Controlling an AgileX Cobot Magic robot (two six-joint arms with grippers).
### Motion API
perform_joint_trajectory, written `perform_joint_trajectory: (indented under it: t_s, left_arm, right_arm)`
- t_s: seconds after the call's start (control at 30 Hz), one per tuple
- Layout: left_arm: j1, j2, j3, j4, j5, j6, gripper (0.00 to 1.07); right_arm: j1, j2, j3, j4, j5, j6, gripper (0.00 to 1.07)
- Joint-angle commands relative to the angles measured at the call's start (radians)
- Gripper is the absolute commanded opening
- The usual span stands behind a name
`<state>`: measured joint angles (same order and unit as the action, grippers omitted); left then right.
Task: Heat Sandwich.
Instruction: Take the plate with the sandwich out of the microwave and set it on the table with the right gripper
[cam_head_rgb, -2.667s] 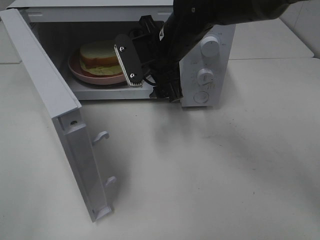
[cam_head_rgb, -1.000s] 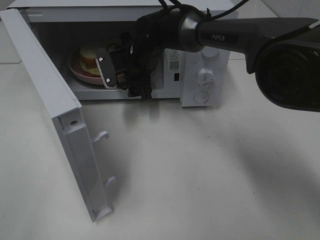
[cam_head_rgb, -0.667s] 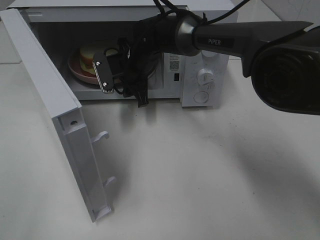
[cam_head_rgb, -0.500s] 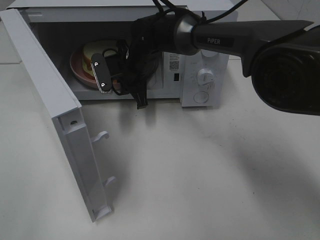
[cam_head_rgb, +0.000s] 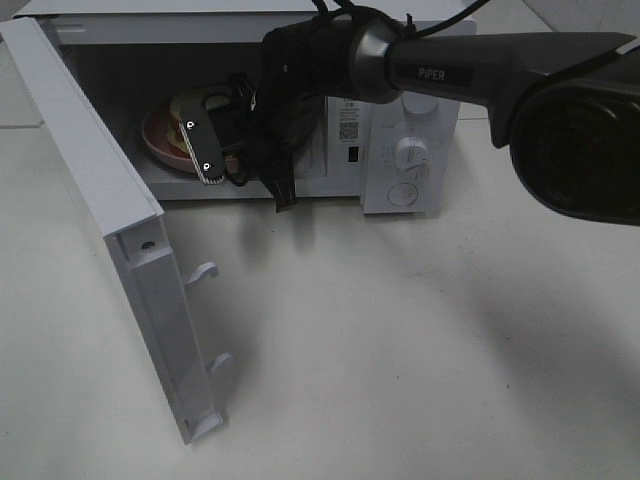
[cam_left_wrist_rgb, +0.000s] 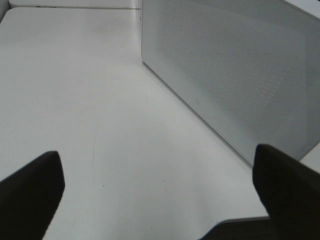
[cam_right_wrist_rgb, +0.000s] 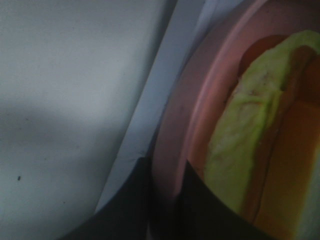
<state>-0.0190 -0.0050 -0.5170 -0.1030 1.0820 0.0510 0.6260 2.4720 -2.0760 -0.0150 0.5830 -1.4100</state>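
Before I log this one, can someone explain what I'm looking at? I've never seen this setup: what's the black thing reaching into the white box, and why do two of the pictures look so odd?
The white box is a microwave on a white table, its door swung wide open. The black thing is the right arm of a two-armed robot. The high view looks down from a camera off the arms. The other two come from cameras on the wrists, so they look odd. In the right wrist view, the right gripper is closed on the rim of the pink plate, which carries the sandwich inside the oven. The left wrist view shows the left gripper open and empty over the table, beside a perforated white panel, probably the microwave's side.
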Motion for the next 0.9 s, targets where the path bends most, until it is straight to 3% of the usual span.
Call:
perform_joint_trajectory:
  t_s: [0.03,0.4,0.63,0.9]
  left_arm:
    - [0.002,-0.005,0.003,-0.008,-0.013,-0.004,0.97]
    - [0.002,-0.005,0.003,-0.008,-0.013,-0.004,0.97]
    - [0.002,-0.005,0.003,-0.008,-0.013,-0.004,0.97]
    - [0.002,-0.005,0.003,-0.008,-0.013,-0.004,0.97]
  right_arm:
    - [-0.006,-0.031,0.047,0.004,0.017,-0.045,0.00]
    - [-0.009,-0.187,0.298,0.005,-0.117,-0.225,0.00]
    - [-0.021,-0.264,0.390,0.015,-0.153,-0.282,0.00]
    - [-0.033,-0.363,0.502,0.130,-0.169,-0.407,0.00]
